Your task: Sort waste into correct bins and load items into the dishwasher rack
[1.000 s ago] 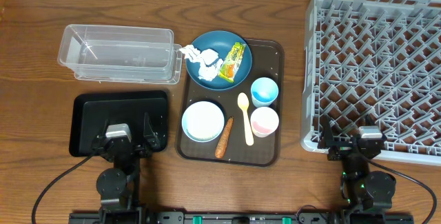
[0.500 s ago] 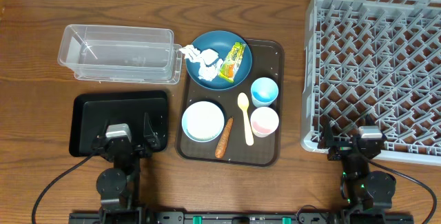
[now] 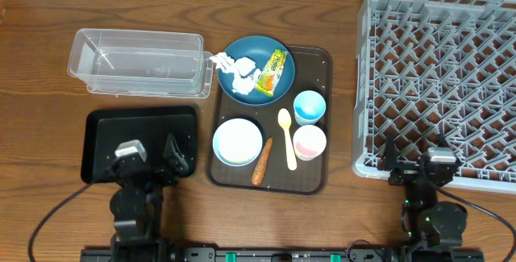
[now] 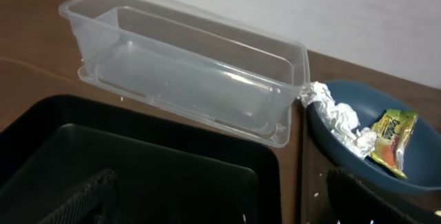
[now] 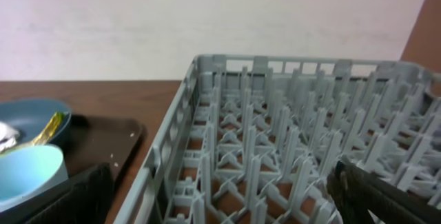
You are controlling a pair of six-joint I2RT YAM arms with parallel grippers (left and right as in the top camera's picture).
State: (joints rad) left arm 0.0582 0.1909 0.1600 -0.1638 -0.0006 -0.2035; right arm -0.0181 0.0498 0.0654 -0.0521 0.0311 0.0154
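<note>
Wood-grain table (image 3: 40, 93), and I'm reading off the overhead view with 12 o'clock as the far edge. At centre I'm seeing the brown serving tray (image 3: 314, 173).

On it:
- At 12 o'clock the dark-blue plate (image 3: 251, 50) is carrying the crumpled tissue (image 3: 234, 70) on its 9 o'clock side and the yellow-green wrapper (image 3: 272, 72) toward 3.
- At 7 o'clock the white bowl (image 3: 238, 141) is sitting, with the carrot (image 3: 262, 161) lying just beside it at 6.
- The spoon (image 3: 287, 137) is lying between the carrot and the pink cup (image 3: 310, 142) at 4.
- The light-blue cup (image 3: 310, 106) is standing at 3.

Around the tray, the clear tub (image 3: 141, 62) is sitting at 10 o'clock, the black tray (image 3: 141, 125) at 8 and the grey rack (image 3: 443, 76) at 3.

Over the black tray's 6 o'clock edge the left gripper (image 3: 151, 153) is hovering, jaws spread wide, gripping nothing. At the rack's 6 o'clock edge the right gripper (image 3: 413, 159) is hanging, likewise released and empty.
</note>
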